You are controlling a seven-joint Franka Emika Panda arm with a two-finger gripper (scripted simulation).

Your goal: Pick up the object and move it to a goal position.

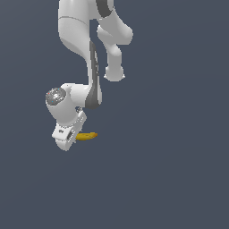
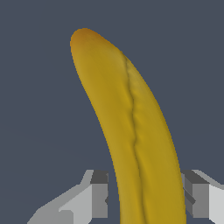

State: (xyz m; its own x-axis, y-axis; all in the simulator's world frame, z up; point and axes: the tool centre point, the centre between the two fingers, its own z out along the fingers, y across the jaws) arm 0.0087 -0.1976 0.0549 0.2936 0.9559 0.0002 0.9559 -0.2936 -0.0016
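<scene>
The yellow banana (image 1: 87,136) sticks out toward the exterior view's right from under my gripper (image 1: 67,139). In the wrist view the banana (image 2: 131,122) fills the middle of the picture, and its darker orange tip points away from the hand. My gripper (image 2: 146,197) has one grey finger (image 2: 99,197) on each side of the banana's near part. The jaws are open around it. The banana's near end is out of the picture.
The white arm (image 1: 80,49) reaches down from the top of the exterior view, with its wrist bent low at the left. Around it is plain dark blue-grey ground (image 1: 170,170) with no other objects and no goal marker in sight.
</scene>
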